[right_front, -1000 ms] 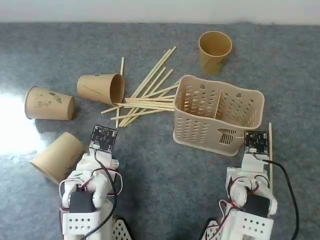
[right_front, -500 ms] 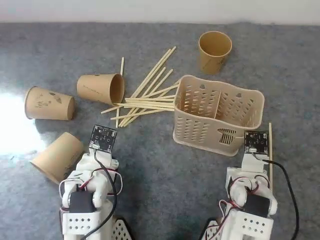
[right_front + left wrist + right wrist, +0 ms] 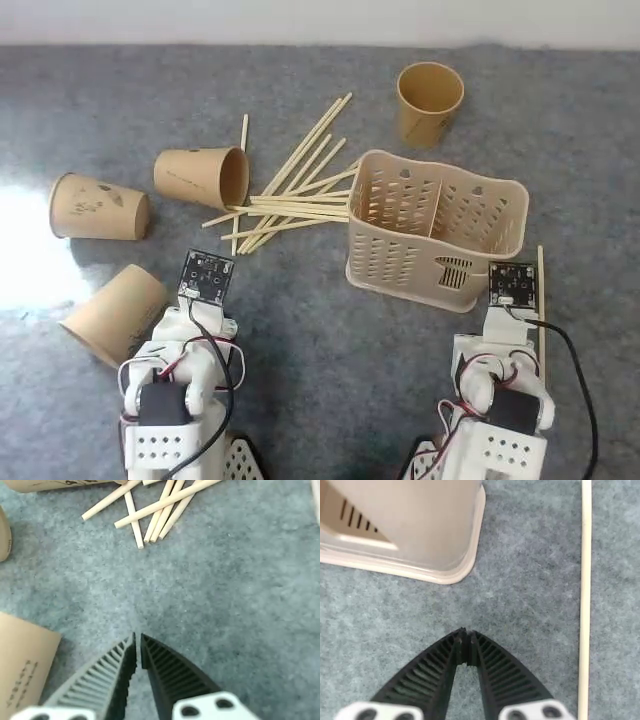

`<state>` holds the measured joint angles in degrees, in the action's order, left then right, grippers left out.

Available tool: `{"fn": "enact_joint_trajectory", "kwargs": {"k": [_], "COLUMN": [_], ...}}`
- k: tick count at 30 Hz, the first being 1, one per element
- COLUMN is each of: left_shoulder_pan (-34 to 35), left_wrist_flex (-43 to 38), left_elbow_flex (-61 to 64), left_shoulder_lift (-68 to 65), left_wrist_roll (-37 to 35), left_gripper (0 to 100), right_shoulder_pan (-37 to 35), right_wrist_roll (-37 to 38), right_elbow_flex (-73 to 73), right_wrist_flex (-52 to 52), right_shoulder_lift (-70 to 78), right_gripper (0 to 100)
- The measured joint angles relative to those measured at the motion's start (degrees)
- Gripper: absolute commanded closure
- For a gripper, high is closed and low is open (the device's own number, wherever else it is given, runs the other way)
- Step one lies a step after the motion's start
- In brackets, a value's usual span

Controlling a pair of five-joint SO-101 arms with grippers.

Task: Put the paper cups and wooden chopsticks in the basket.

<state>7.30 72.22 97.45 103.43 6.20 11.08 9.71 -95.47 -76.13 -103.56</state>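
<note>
A beige slotted basket point(image 3: 437, 228) stands right of centre. Several wooden chopsticks point(image 3: 295, 185) lie fanned out on the carpet to its left, and their ends point(image 3: 150, 515) show beyond my left gripper. One lone chopstick point(image 3: 541, 300) point(image 3: 584, 590) lies right of the basket, beside my right gripper. Three paper cups lie on their sides at the left point(image 3: 203, 176) point(image 3: 98, 206) point(image 3: 117, 313). Another cup point(image 3: 429, 102) stands upright behind the basket. My left gripper point(image 3: 137, 639) is shut and holds nothing, low over bare carpet. My right gripper point(image 3: 465, 632) is shut and holds nothing, just in front of the basket's corner point(image 3: 445, 555).
Grey carpet covers the table, with a pale wall edge along the far side. Both arm bases point(image 3: 175, 400) point(image 3: 500, 400) sit at the near edge. Open carpet lies between the two arms.
</note>
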Motion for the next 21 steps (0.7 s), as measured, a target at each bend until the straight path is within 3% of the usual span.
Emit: {"fn": "enact_joint_trajectory", "kwargs": {"k": [11,16,21], "left_shoulder_pan": [0.0,0.0,0.0], "left_wrist_flex": [0.0,0.0,0.0], "left_elbow_flex": [0.0,0.0,0.0], "left_shoulder_lift": [0.0,0.0,0.0], "left_wrist_roll": [0.0,0.0,0.0], "left_gripper": [98,98,98], "right_shoulder_pan": [-0.1,-8.9,-13.0], "right_wrist_roll": [0.0,0.0,0.0], "right_elbow_flex": [0.0,0.0,0.0], "right_wrist_flex": [0.0,0.0,0.0], "right_shoulder_lift": [0.0,0.0,0.0], "right_gripper": [99.1,99.1,99.1]}}
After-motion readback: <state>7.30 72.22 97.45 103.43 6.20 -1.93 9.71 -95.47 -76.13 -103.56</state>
